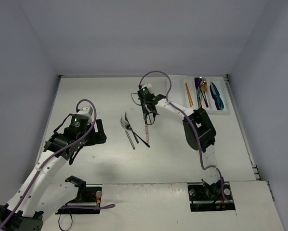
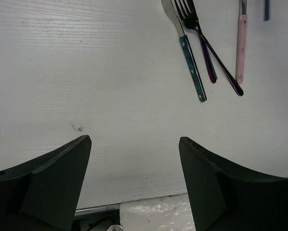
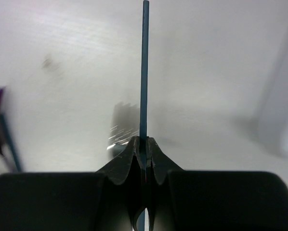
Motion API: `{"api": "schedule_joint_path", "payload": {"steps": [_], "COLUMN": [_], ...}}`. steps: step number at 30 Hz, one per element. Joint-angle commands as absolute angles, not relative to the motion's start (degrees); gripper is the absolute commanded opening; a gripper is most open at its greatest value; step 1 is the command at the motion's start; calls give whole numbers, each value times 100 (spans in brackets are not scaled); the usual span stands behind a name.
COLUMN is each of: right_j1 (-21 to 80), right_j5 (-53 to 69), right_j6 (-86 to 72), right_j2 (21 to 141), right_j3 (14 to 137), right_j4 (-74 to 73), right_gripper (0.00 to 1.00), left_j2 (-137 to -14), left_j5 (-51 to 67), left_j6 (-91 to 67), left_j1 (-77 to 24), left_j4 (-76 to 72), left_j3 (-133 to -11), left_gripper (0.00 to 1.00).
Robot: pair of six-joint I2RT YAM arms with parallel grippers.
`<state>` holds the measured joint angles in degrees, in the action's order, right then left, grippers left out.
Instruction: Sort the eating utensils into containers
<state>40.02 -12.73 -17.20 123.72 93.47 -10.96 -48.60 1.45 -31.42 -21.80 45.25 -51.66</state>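
Note:
My right gripper [image 1: 149, 111] [image 3: 143, 142] is shut on a thin blue stick [image 3: 144, 72] that points straight out from the fingertips, above the middle of the table. Just left of it lie a pink-handled knife [image 1: 147, 131] [image 2: 240, 45], a teal-handled utensil [image 2: 192, 62] and dark purple forks [image 1: 129, 129] [image 2: 206, 43]. The white tray [image 1: 224, 108] at the far right holds copper sticks [image 1: 188, 94], a purple spoon [image 1: 198, 85] and blue utensils [image 1: 216, 95] in separate compartments. My left gripper [image 1: 97, 131] [image 2: 134, 144] is open and empty over bare table, left of the loose utensils.
The white table is walled by grey panels on the left, back and right. The two arm bases and their cables [image 1: 81, 197] sit at the near edge. A small dark mark [image 2: 77, 127] shows on the table near my left gripper.

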Motion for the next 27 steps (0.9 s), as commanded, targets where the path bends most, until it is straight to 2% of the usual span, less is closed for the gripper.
{"api": "schedule_joint_path", "payload": {"steps": [1,8,16,18,22,27], "right_j1": [2998,1438,760,704,711,773], "right_j5": [-1451,-917,-451,-423,-399,-508], "right_j6": [-596,239,274,212,134,299], "right_j2": [11328,11629,12853,13047,13187,12533], "right_j3": [9818,10192,11192,11429,11613,11337], "right_j4": [-1069,-1067,-1072,-1072,-1073,-1074], "right_gripper": [0,0,1,7,30,36], "left_j2": [-4722,-4638,-4683,-4702,-4768,-4970], "left_j5": [93,53,86,88,80,69], "left_j6": [-3011,-2959,-3047,-3067,-3077,-2992], "left_j1": [-2215,-2215,-2215,-2215,-2215,-2215], "left_j4": [4491,4491,4483,4474,4481,4463], "left_j3": [-5185,-5115,-5132,-5141,-5191,-5304], "left_gripper": [72,71,71,71,72,72]}}
